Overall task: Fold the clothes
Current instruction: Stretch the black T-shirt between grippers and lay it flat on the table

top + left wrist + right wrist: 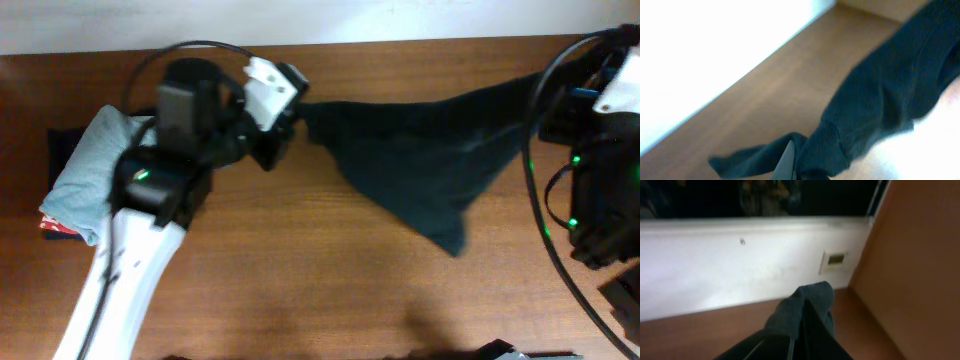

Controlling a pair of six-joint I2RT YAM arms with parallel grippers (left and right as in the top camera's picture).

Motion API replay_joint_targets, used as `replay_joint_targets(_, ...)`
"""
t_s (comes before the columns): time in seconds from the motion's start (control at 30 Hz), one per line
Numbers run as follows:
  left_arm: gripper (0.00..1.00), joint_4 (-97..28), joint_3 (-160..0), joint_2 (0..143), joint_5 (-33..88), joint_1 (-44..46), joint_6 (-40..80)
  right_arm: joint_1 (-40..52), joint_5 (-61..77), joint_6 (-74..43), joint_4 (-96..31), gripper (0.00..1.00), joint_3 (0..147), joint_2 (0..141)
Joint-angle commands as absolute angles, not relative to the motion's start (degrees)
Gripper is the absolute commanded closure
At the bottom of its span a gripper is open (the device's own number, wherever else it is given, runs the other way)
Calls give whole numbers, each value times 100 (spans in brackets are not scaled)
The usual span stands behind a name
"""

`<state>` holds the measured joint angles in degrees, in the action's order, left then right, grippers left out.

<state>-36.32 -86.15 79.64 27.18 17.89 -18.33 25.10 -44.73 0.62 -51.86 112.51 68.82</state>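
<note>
overhead: my left pincer [287,135] is pressed together on one end of the black t-shirt [430,160]. my right pincer [558,92] pinches the other end at the far right. the shirt spans between them above the wooden table [320,290], and its loose middle sags to a point toward the near edge. a light grey-blue garment [95,165] lies on a folded stack at the left, beside my left arm.

left wrist: dark cloth is bunched at my fingertip [788,161], pinched there, and the rest of the shirt runs up and to the right over the brown tabletop.

right wrist: a fold of the shirt is humped over my closed fingertips, with a white wall [715,270] behind it.
</note>
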Motion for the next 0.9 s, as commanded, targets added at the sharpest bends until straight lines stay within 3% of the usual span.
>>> replay_joint_targets(0.0, 100, -3756, -9063, 7496, 2084, 1577, -1758, 2467, -4805, -425, -5478, 96, 11358, 7000)
replay_joint_targets(0.33, 100, -3920, -9734, 7150, 1494, 1483, -1752, 2467, -4751, -2816, -7607, 96, 11358, 7102)
replay_joint_targets(0.87, 100, -4847, -10127, 6600, 895, 1485, -1739, 2464, -3529, -3844, -8643, 96, 11358, 7137)
